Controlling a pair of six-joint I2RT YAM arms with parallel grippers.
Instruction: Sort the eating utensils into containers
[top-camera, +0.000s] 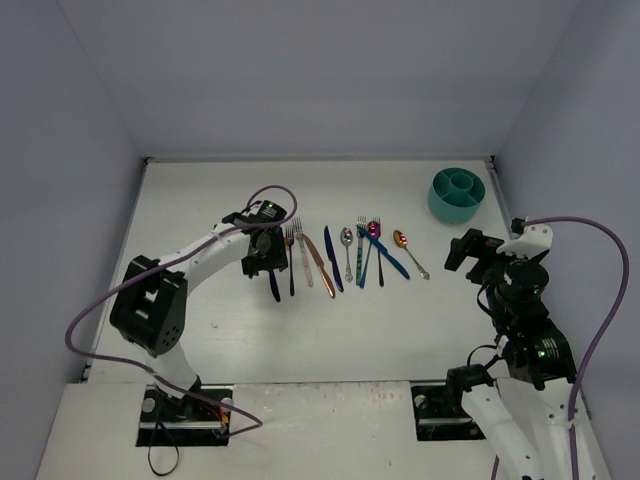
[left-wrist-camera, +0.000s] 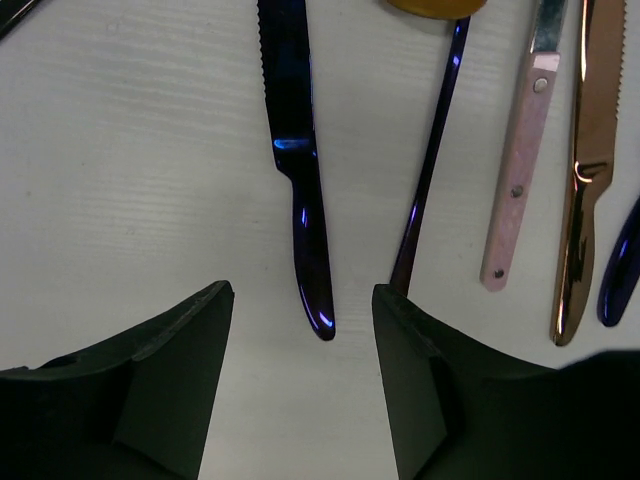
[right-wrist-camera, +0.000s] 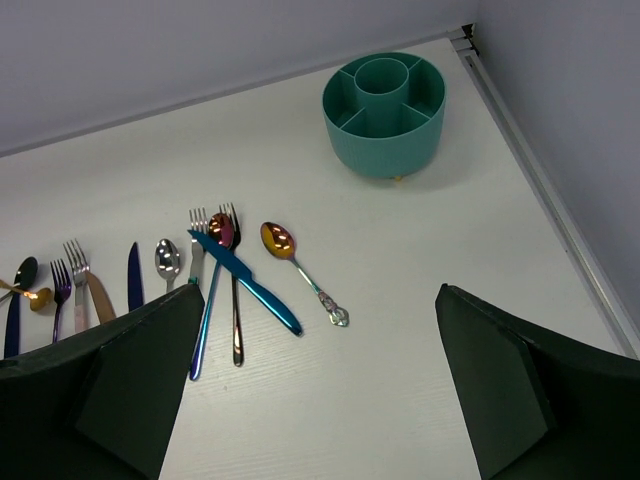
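Knife (left-wrist-camera: 297, 170), dark blue, below parted left hand (left-wrist-camera: 303, 297), right hand (right-wrist-camera: 320, 300) parted, teal caddy (right-wrist-camera: 385, 150) beyond

The black fingers (left-wrist-camera: 180, 380) of the left pincer (left-wrist-camera: 302, 298) flank a dark blue knife (left-wrist-camera: 298, 170) with a violet sheen, lying on the white, faintly grained tabletop (left-wrist-camera: 120, 150). To that pincer's right are a purple-blue fork handle (left-wrist-camera: 430, 150), a pale pink handle (left-wrist-camera: 520, 190) and a copper knife (left-wrist-camera: 587, 170). Ahead of the black right pincer (right-wrist-camera: 320, 298) are the teal caddy (right-wrist-camera: 385, 110), a teal-blue knife (right-wrist-camera: 245, 281), a silver spoon (right-wrist-camera: 167, 257) and a spoon (right-wrist-camera: 280, 241) with an amber-gold bowl and a patterned silver handle.
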